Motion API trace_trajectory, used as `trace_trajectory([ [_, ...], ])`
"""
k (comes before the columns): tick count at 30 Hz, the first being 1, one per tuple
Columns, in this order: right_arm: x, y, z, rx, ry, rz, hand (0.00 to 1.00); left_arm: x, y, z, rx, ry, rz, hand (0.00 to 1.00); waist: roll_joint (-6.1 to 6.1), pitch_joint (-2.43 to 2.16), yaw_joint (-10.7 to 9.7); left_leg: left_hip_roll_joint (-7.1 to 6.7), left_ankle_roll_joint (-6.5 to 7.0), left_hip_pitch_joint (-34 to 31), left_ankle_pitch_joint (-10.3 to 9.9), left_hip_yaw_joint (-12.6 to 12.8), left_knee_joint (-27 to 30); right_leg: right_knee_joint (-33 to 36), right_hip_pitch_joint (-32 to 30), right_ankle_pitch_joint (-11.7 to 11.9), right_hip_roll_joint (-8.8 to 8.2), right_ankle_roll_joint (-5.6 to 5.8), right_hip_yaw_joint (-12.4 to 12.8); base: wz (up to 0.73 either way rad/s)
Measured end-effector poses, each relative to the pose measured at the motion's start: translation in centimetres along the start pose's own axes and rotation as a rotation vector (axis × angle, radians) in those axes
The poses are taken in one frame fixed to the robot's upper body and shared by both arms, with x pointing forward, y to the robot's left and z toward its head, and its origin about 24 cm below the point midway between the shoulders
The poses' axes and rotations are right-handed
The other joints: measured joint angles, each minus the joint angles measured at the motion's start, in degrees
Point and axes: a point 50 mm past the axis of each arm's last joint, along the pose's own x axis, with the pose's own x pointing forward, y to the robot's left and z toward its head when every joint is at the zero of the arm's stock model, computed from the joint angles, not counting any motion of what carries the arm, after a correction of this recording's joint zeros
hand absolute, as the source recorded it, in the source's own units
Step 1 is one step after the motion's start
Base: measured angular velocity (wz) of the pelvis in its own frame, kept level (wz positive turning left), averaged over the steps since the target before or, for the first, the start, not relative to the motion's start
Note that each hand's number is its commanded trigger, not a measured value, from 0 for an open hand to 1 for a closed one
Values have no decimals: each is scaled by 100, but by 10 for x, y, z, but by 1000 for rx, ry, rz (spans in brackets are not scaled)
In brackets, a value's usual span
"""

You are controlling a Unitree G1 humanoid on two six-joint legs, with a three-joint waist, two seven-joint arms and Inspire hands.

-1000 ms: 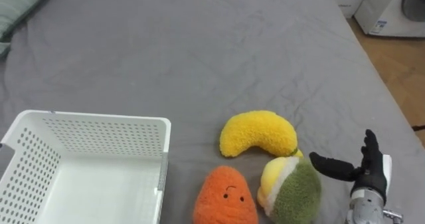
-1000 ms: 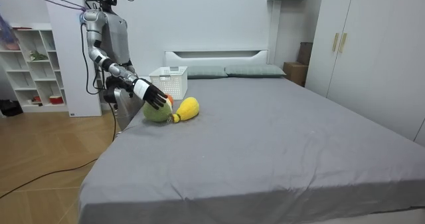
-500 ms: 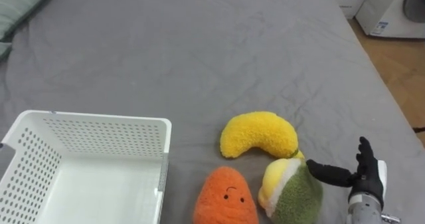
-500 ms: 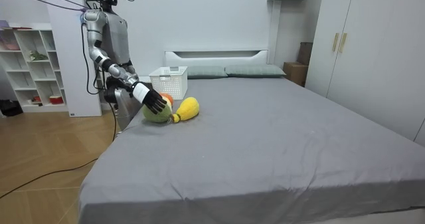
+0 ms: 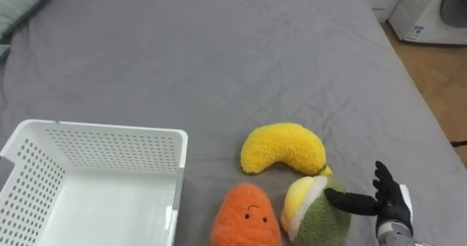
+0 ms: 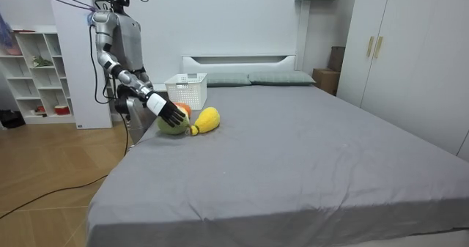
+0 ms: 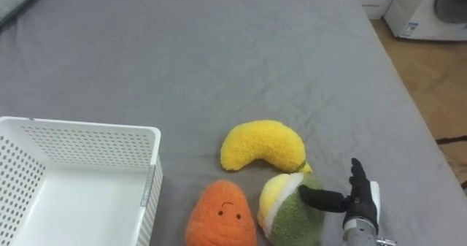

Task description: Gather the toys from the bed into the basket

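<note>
Grey bed (image 5: pixel 219 56), near edge: right hand (image 5: pixel 388 202) with fingers apart, thumb on round green-and-yellow plush toy (image 5: pixel 310 215); wrap fully round its bulk before lifting to white perforated basket (image 5: pixel 180 174).

A yellow banana plush (image 5: pixel 284 148), an orange carrot plush (image 5: pixel 246 217) with a small face and a green-and-yellow plush (image 5: pixel 315 215) lie close together on the grey bed (image 5: pixel 219 56).

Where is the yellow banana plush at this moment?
In the left eye view, the yellow banana-shaped plush toy lies on the grey bed cover, right of the white perforated plastic basket, just beyond the orange carrot plush and green-and-yellow round plush.
</note>
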Motion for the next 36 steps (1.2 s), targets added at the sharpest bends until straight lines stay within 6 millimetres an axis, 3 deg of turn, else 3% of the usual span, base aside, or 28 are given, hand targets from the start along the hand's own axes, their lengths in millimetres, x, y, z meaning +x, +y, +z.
trace_trajectory([
  [13,-1,10,-1,-2,13,184,0,0,0,1,3,2,-7,0,-21,10,2,-1,0,8,0,-47,4,-21,64,-1,-6,1,-11,2],
  [28,-2,16,-6,-33,58,330,0,1,0,5,-16,0,-3,0,-79,23,153,1,0,-5,-1,-69,-5,-26,49,-1,-5,0,-60,0],
  [34,-3,12,-20,-141,120,374,0,1,3,6,-13,2,-6,0,-151,-16,165,-1,0,-1,-1,-76,-2,-37,68,0,-9,-1,-80,0],
  [35,-3,11,-23,-144,138,379,17,1,4,6,-9,3,-3,0,-155,-15,165,-1,0,3,-1,-79,0,-36,75,0,-9,-1,-80,0],
  [36,-2,10,-27,-150,157,383,85,1,5,6,-6,4,-2,0,-160,-11,163,-1,0,10,-1,-82,3,-34,82,1,-9,-1,-79,0],
])
